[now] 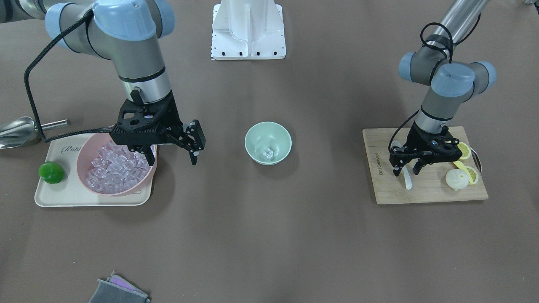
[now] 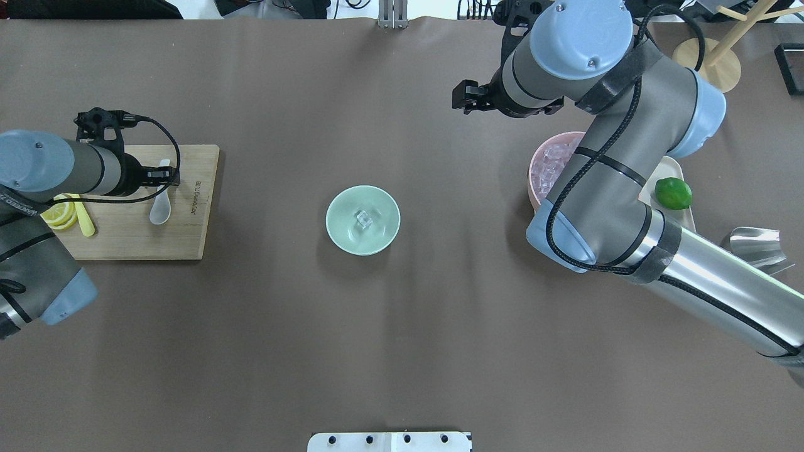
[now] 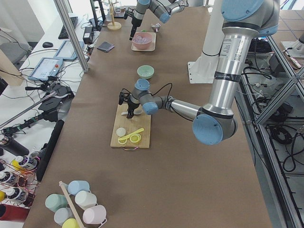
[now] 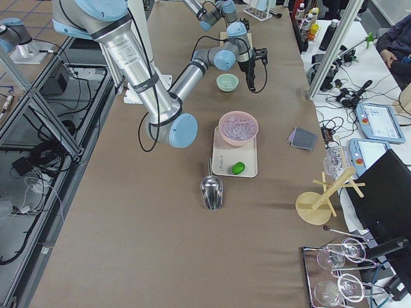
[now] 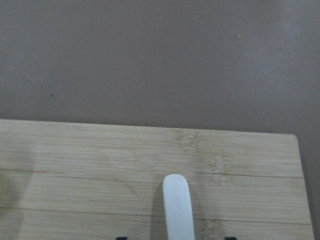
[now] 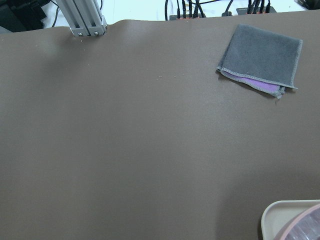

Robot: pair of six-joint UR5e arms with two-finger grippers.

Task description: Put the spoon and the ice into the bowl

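The white spoon point(image 2: 160, 210) lies on the wooden cutting board point(image 2: 125, 242), also seen in the front view point(image 1: 406, 180). My left gripper point(image 1: 405, 171) is open, low over the board, one finger on each side of the spoon's handle point(image 5: 177, 210). The mint-green bowl point(image 1: 254, 145) stands mid-table with one clear ice cube point(image 1: 269, 153) in it; the cube also shows from overhead point(image 2: 364, 218). More ice point(image 1: 116, 168) fills the pink bowl point(image 1: 145, 179). My right gripper point(image 1: 194, 145) hangs open and empty beside the pink bowl, between it and the green bowl.
The pink bowl stands on a cream tray point(image 1: 63, 198) with a lime point(image 1: 51, 172). A steel scoop point(image 1: 17, 130) lies beside the tray. Lemon slices point(image 1: 463, 149), a yellow utensil point(image 2: 85, 216) and a white bun point(image 1: 457, 179) share the board. A grey cloth point(image 1: 118, 290) lies at the near edge.
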